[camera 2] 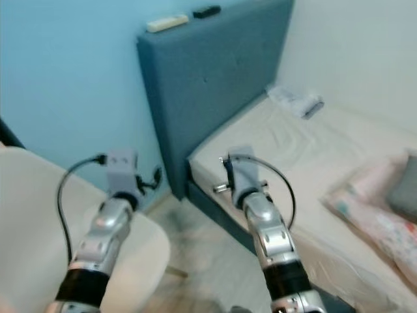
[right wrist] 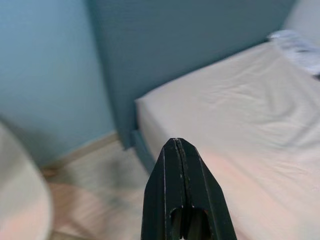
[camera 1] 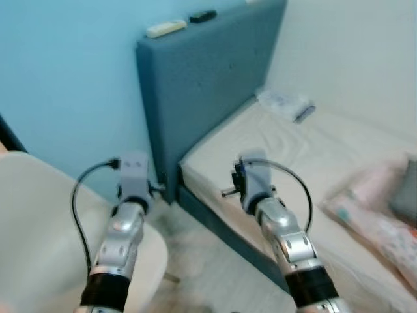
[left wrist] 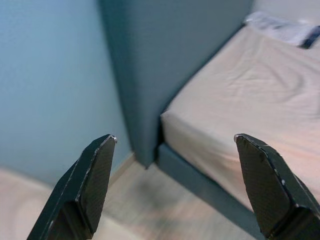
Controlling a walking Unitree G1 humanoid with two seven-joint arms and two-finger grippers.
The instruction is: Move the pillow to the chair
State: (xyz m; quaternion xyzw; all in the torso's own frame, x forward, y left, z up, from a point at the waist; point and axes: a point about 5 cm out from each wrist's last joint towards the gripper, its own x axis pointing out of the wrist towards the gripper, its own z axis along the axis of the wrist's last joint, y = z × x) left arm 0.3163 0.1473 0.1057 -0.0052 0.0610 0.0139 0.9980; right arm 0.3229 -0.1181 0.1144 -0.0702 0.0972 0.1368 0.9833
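While both arms are reaching forward from the robot's chest, the pillow [camera 1: 378, 215] is lying on the bed [camera 1: 306, 156] well off to the robot's right, a pink patterned cushion resting against a grey one at the frame's edge. The right gripper [right wrist: 181, 165] is hanging over the near corner of the mattress with its two black fingers pressed together and nothing between them; the pillow is lying well apart from it, further right and nearer the robot along the bed. The left gripper [left wrist: 175, 185] is holding its fingers [left wrist: 92, 185] spread wide and empty, pointing toward the gap where the dark blue headboard [camera 1: 202, 85] is meeting the pale blue wall [camera 1: 65, 72] and the wooden floor [camera 1: 208, 261]. The white chair [camera 1: 39, 222] is sitting at the robot's left, its curved seat passing under the left arm, on the opposite side from the pillow. A white remote [camera 1: 166, 28] and a black one [camera 1: 203, 16] are lying on top of the headboard. A crumpled clear plastic packet [camera 1: 285, 103] is lying at the far corner of the mattress near the cream wall.
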